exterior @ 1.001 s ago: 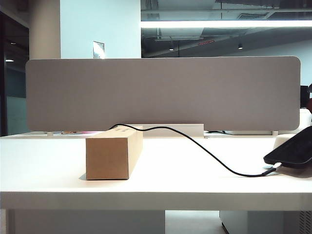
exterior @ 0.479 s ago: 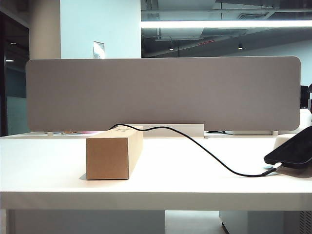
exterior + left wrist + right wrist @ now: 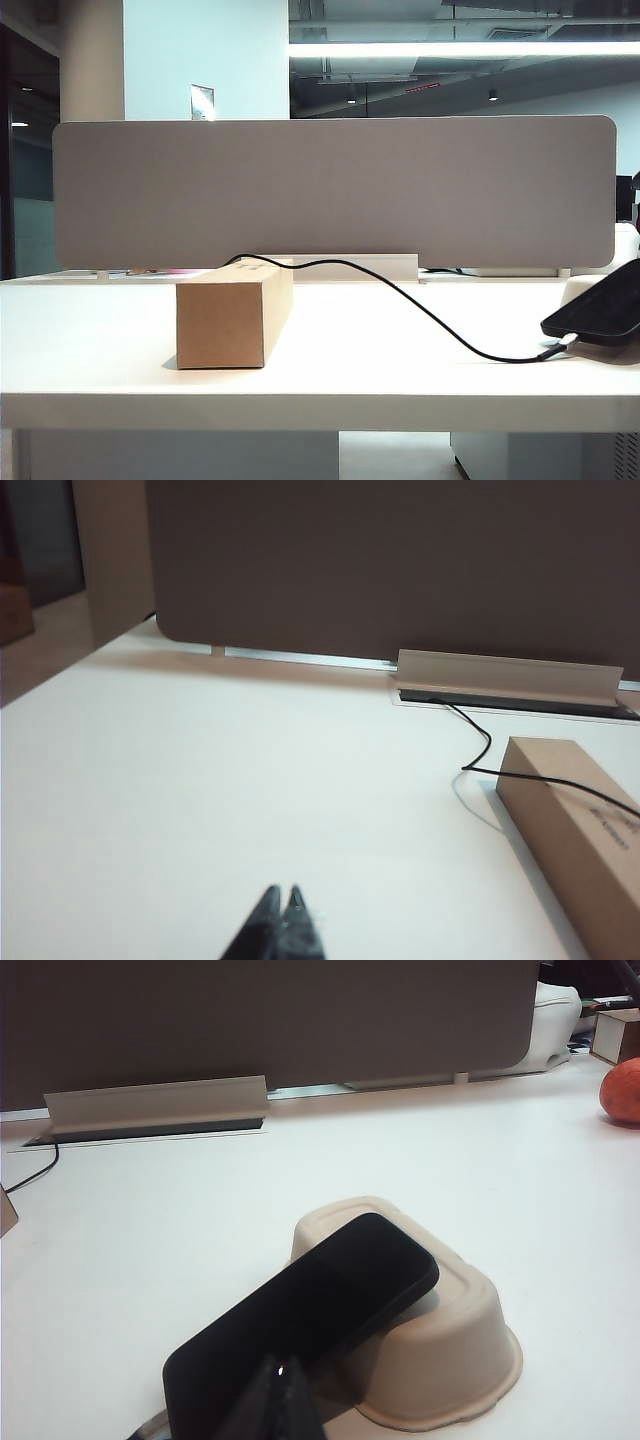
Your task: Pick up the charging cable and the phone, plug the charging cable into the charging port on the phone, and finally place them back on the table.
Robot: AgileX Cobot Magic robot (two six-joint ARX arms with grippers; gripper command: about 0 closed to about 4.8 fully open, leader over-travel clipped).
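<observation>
The black phone (image 3: 600,310) lies tilted at the table's (image 3: 320,385) right edge, propped on an upturned beige pulp tray (image 3: 445,1345). The black charging cable (image 3: 420,305) runs from the back slot over the cardboard box (image 3: 230,315) and across the table, its end meeting the phone's low end. The charging port is too small to make out. My right gripper (image 3: 279,1366) is shut and empty, hanging just in front of the phone (image 3: 310,1315). My left gripper (image 3: 283,892) is shut and empty over bare table, left of the box (image 3: 580,830) and the cable (image 3: 485,742). Neither gripper shows in the exterior view.
A grey fabric divider (image 3: 330,190) closes off the back of the table. A hinged cable flap (image 3: 505,675) stands open at its foot. A red-orange round fruit (image 3: 622,1090) lies far beyond the phone.
</observation>
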